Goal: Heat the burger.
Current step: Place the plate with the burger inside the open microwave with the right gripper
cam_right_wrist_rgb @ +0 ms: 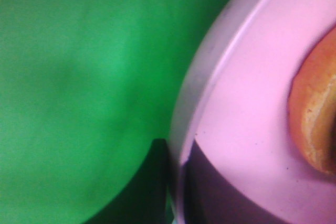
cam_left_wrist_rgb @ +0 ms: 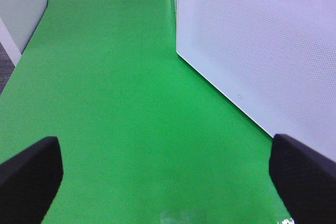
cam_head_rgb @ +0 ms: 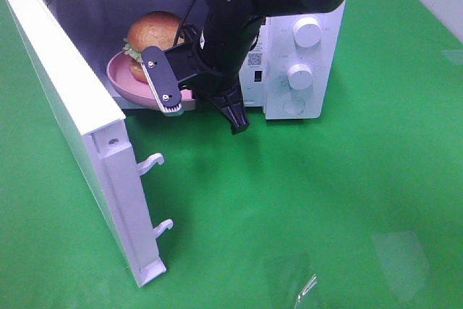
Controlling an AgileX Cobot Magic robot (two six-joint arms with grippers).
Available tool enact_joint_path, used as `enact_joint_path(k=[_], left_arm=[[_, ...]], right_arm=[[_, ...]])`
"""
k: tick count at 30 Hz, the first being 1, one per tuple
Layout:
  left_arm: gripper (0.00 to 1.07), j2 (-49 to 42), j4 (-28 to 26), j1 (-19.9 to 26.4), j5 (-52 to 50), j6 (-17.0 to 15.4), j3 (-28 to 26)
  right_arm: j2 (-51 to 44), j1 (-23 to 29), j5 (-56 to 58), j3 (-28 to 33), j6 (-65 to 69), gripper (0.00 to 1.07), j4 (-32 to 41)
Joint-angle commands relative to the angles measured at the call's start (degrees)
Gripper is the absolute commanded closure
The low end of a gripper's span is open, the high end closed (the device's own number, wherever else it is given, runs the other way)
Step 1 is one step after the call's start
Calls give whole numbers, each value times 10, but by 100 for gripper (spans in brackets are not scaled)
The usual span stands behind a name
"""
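Note:
The burger point(cam_head_rgb: 153, 34), golden bun over green lettuce, sits on a pink plate point(cam_head_rgb: 119, 77) in the mouth of the open white microwave point(cam_head_rgb: 304, 5). My right gripper point(cam_head_rgb: 172, 104) reaches in from the upper right and is shut on the plate's front rim. The right wrist view shows the plate point(cam_right_wrist_rgb: 252, 93) close up, a slice of the bun point(cam_right_wrist_rgb: 317, 114) and a dark finger point(cam_right_wrist_rgb: 210, 192) across the rim. My left gripper point(cam_left_wrist_rgb: 168, 182) is open with nothing between its black fingertips, low over the green cloth; it does not show in the exterior view.
The microwave door point(cam_head_rgb: 72, 106) swings wide open to the left, its two latch hooks point(cam_head_rgb: 155, 161) sticking out. Two white knobs point(cam_head_rgb: 307, 34) sit on the control panel. A white perforated panel point(cam_left_wrist_rgb: 262, 51) stands close beside my left gripper. Green cloth point(cam_head_rgb: 325, 215) covers the table.

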Motion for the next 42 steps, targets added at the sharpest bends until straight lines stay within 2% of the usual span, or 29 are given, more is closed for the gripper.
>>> enact_joint_path(k=[1,10,21,32,42], left_arm=[[7,-11,-2,-3,-4,-3,1],[7,-11,-2,-3,-4,-3,1],[7,-11,-2,-3,-4,-3,1],[7,-11,-2,-3,-4,-3,1],[7,-11,-2,-3,-4,-3,1]], right_arm=[[7,1,-28,-35,37,107,-21],[41,1,-22,-80,57,107,-22],[87,1,9,-164,117,107,-91],[125,2,17,-228,129,107,-95],[142,14,13,-248,128,107,-105]])
